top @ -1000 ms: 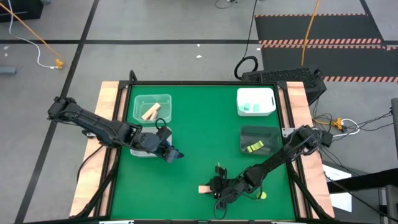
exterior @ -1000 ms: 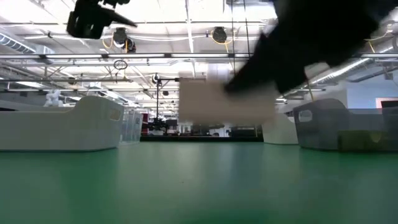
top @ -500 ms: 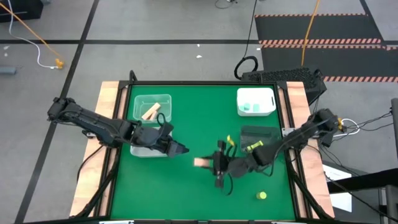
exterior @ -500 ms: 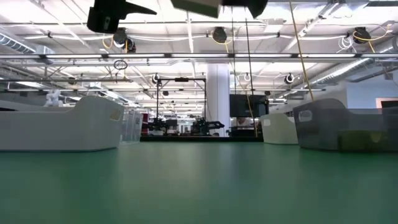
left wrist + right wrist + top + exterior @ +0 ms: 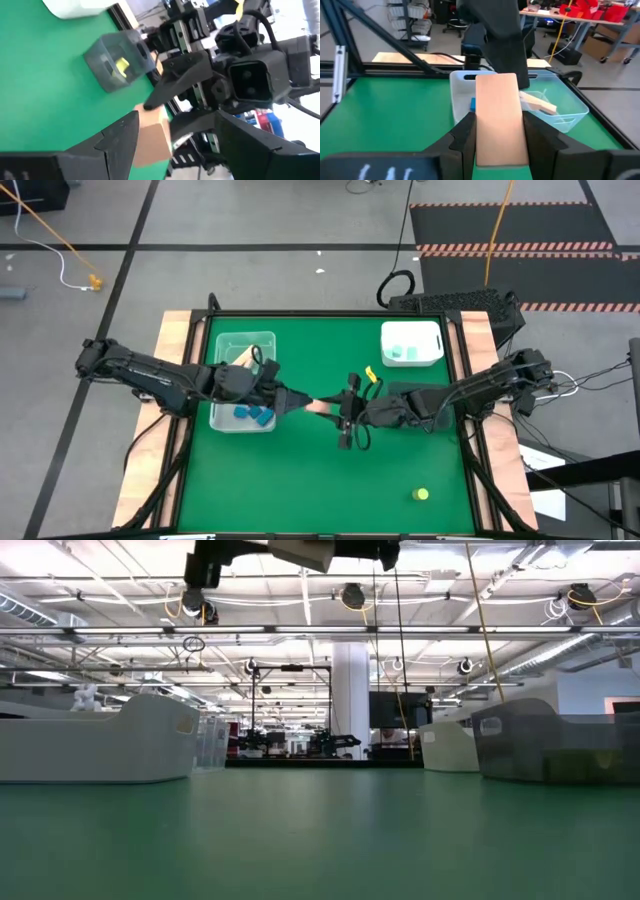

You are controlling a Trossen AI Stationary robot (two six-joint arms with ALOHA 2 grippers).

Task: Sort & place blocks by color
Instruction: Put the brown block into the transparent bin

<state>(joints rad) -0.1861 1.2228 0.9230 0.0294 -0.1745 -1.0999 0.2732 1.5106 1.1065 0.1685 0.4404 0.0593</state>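
**Tan plank offered mid-air between the two arms**

Above the green table mat [image 5: 330, 470], at its middle, the two grippers met nose to nose. The right gripper [image 5: 496, 131] had its fingers pinched on the long tan wooden plank [image 5: 499, 118], holding it by one end so the free end pointed toward the other arm. The left gripper [image 5: 172, 131] stood with its jaws spread wide on either side of that free end, apparently not yet touching it.

Outward from there, the clear plastic bin with tan wooden pieces [image 5: 243, 352] sat at the far left of the mat, and a second clear bin holding blue blocks [image 5: 248, 415] lay just below it, under the left arm. The white bin with mint green blocks [image 5: 410, 345] and the smoky grey bin with a yellow block [image 5: 120, 62] stood on the right side. A small yellow-green cylinder [image 5: 421, 494] lay loose near the front right corner.

This looked like a handover. To do it well, the left jaws should probably close squarely on the plank's flat faces and grip firmly before the right fingers release, or the plank could drop.
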